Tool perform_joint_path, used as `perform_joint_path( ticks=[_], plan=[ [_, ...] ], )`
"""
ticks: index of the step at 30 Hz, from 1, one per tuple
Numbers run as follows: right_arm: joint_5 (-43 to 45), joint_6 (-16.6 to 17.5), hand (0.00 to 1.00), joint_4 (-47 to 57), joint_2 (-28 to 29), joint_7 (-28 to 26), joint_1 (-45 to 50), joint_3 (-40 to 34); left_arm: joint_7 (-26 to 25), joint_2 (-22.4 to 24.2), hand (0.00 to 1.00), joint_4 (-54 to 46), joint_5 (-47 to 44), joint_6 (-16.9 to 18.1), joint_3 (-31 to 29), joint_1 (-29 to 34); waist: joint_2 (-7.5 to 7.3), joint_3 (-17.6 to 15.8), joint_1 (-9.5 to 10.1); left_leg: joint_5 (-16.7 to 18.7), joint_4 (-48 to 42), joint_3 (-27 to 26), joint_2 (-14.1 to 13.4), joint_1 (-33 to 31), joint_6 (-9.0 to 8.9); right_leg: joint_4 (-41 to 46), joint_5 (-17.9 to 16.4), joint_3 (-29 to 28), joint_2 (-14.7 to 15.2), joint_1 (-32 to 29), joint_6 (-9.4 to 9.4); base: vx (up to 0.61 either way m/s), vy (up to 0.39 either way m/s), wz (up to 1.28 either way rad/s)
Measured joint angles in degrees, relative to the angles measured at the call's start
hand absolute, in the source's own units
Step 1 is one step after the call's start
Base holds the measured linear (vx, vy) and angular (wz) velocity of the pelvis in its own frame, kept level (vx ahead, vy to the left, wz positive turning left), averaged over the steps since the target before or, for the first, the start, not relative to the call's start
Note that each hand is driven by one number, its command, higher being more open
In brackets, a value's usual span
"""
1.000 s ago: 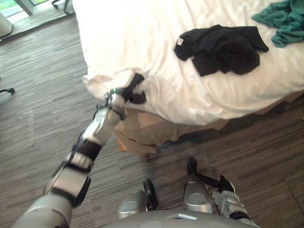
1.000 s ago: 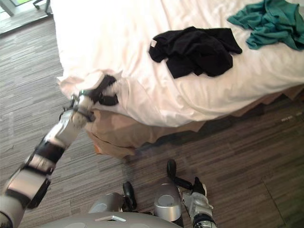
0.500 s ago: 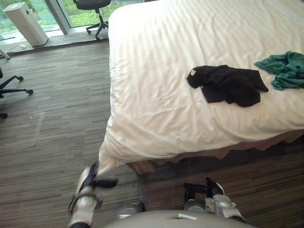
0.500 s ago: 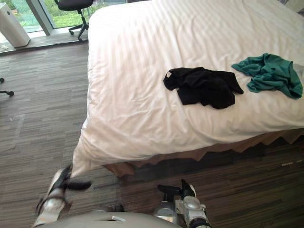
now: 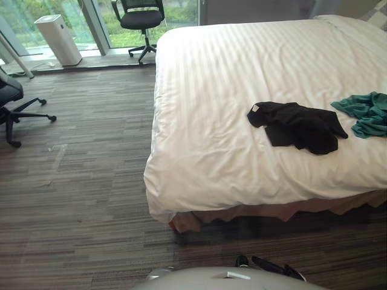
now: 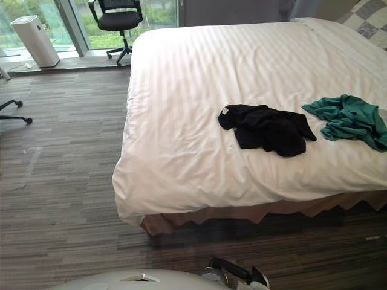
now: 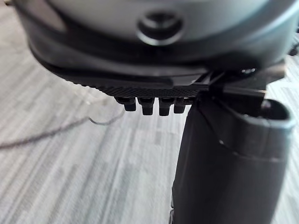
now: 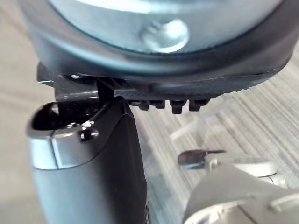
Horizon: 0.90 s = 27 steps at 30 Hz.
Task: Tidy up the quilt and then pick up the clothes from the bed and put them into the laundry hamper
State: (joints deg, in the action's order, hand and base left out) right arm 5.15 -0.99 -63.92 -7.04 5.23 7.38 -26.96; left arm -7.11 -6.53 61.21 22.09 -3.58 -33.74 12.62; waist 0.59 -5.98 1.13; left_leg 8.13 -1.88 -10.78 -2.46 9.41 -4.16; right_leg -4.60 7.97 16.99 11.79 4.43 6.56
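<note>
The white quilt lies smooth over the bed. A black garment sits right of centre, a green garment at the right edge. The left hand and right hand hang relaxed, empty, above the floor.

No word, number or sign can be read anywhere here. The one label in sight is a small white tag at the edge of the black garment, which lies on the white quilt well ahead of the right hand and a little to its right. Any print on the tag is too small to make out. Both garments, the quilt and the floor carry no lettering that can be told.
</note>
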Motion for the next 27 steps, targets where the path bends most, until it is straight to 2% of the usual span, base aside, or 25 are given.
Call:
perform_joint_path(
  ticks=[3,5,6,7,9,10,11,13,14,15,17,18,20,22,25,27],
  plan=[
    [3.20,-1.05,0.00,3.38,-0.73,2.08,0.50,-4.44,-0.84,2.24,1.00,-3.71,-3.26,1.28,7.04,-1.41,-0.42,0.24,-1.41,-0.55,1.20,-0.11,-0.13,0.18,-0.61,0.00,-0.44,-0.09,-0.02,-0.43,-0.29,-0.05,-0.020,-0.05],
    [4.71,-1.14,0.00,5.94,-3.50,3.67,-0.33,-6.85,-1.56,2.44,1.00,-7.01,-4.40,2.63,12.85,-1.84,-0.45,0.20,-2.02,-0.57,1.25,-0.45,-0.25,0.17,-0.68,0.00,-0.46,-0.59,-0.23,-0.71,-0.28,-0.03,-0.022,-0.09],
    [4.70,-1.63,0.00,6.32,-5.59,4.33,-2.26,-8.97,-2.08,2.39,1.00,-8.54,-4.62,3.13,15.08,-1.70,-0.98,-0.04,-2.63,-0.55,1.17,-0.47,-0.26,0.09,-0.68,0.02,-0.33,-0.72,-0.58,-0.80,-0.18,-0.02,-0.029,-0.11],
    [4.83,-4.31,0.00,6.37,-10.39,4.76,-6.83,-12.81,-2.66,1.92,1.00,-10.66,-5.12,3.56,18.33,-1.32,-0.84,-0.03,-3.44,-0.59,0.91,-0.53,-0.23,0.03,-0.38,0.04,0.03,-1.28,-0.57,-0.87,0.29,-0.03,-0.017,-0.16],
    [4.35,-4.39,0.00,11.46,-18.53,6.80,-10.19,-6.66,-3.27,1.98,1.00,-13.04,-6.65,4.44,21.38,-1.31,0.04,0.25,-3.46,0.00,0.93,-1.40,-0.13,-0.17,-0.82,0.01,-0.25,-2.42,-0.65,-1.93,-0.03,-0.03,0.000,-0.25],
    [2.52,-4.22,0.00,22.26,-20.92,7.27,-10.19,-2.30,-3.76,2.65,1.00,-13.31,-6.97,5.05,21.57,-1.20,0.54,0.61,-4.31,0.34,0.63,-1.85,-0.25,-0.99,-0.87,0.00,-0.39,-3.17,-0.90,-3.10,0.16,0.00,-0.020,-0.29],
    [-0.71,-4.14,0.00,38.50,-19.40,7.77,-9.04,-2.80,-4.14,3.31,1.00,-12.72,-6.92,4.76,21.46,-1.54,0.98,0.84,-4.96,0.46,0.02,-2.19,-0.75,-1.96,-0.78,0.01,-0.22,-3.29,-1.05,-4.03,0.50,0.03,-0.031,-0.22],
    [-6.40,-1.51,0.00,55.81,-13.64,8.88,-8.78,-3.83,-4.34,3.87,1.00,-12.40,-6.35,4.45,21.49,-1.41,0.79,0.81,-5.47,0.27,0.02,-2.26,-1.94,-1.85,-0.98,0.02,-0.08,-3.14,-2.16,-3.91,0.04,0.08,-0.067,-0.03],
    [-9.53,0.22,0.00,61.88,-9.56,10.19,-10.94,-2.55,-4.46,3.96,1.00,-11.88,-5.92,4.30,21.56,-1.36,-0.06,0.40,-5.44,0.19,0.13,-2.11,-2.73,-0.91,-1.30,0.03,-0.36,-2.84,-2.93,-2.97,-0.46,0.07,-0.062,0.03],
    [-9.78,0.33,0.00,62.43,-9.06,10.53,-11.57,-1.89,-4.46,3.96,1.00,-11.71,-5.86,4.29,21.60,-1.37,-0.13,0.38,-5.42,0.22,0.10,-2.11,-2.86,-0.82,-1.36,0.03,-0.37,-2.81,-3.04,-2.85,-0.48,0.05,-0.048,0.04],
    [-11.73,0.18,0.00,62.38,-8.74,12.05,-16.53,3.89,-4.06,2.59,1.00,-11.63,-5.69,4.19,21.60,-2.01,-2.15,-0.45,-4.84,0.26,0.05,-1.83,-2.99,-0.94,-1.45,0.02,-0.40,-2.53,-3.15,-2.79,-0.53,0.01,-0.021,0.05],
    [-11.72,0.11,0.00,62.37,-8.99,12.13,-17.61,5.42,-4.06,2.45,1.00,-11.55,-5.70,4.21,21.59,-2.08,-2.31,-0.55,-4.47,0.26,0.06,-1.78,-2.88,-0.98,-1.45,0.02,-0.40,-2.51,-3.05,-2.79,-0.53,-0.01,0.013,0.06],
    [-11.70,0.12,0.00,62.35,-10.66,11.96,-23.84,14.59,-4.02,2.26,1.00,-9.64,-5.68,4.23,21.62,-1.99,-2.04,-0.79,-3.79,0.32,0.06,-1.34,-2.02,-0.96,-1.32,0.02,-0.34,-2.31,-2.53,-2.48,-0.44,-0.01,0.027,0.09],
    [-11.67,0.15,0.00,62.21,-12.28,11.41,-26.93,19.38,-4.03,2.18,1.00,-8.73,-5.62,4.17,21.61,-1.84,-1.95,-0.87,-2.99,0.34,0.05,-1.24,-1.81,-0.97,-1.26,0.02,-0.29,-2.13,-2.29,-2.42,-0.36,-0.01,0.027,0.09],
    [-11.66,0.59,0.00,59.28,-14.43,9.89,-39.63,31.90,-4.08,2.14,1.00,-7.73,-4.24,3.51,21.50,-1.33,-2.17,-1.16,-0.47,0.22,-0.01,-0.17,-1.76,-1.29,-1.07,0.02,-0.28,-1.37,-2.12,-2.13,-0.35,-0.02,0.001,0.16],
    [-11.57,1.59,0.00,56.03,-14.77,8.63,-47.24,37.72,-4.28,2.11,1.00,-8.38,-3.59,3.87,21.65,-1.61,-2.44,-1.51,1.19,0.12,-0.33,0.80,-1.77,-1.81,-0.93,0.02,-0.27,-0.56,-2.01,-1.94,-0.35,-0.04,-0.020,0.29]
  ],
)
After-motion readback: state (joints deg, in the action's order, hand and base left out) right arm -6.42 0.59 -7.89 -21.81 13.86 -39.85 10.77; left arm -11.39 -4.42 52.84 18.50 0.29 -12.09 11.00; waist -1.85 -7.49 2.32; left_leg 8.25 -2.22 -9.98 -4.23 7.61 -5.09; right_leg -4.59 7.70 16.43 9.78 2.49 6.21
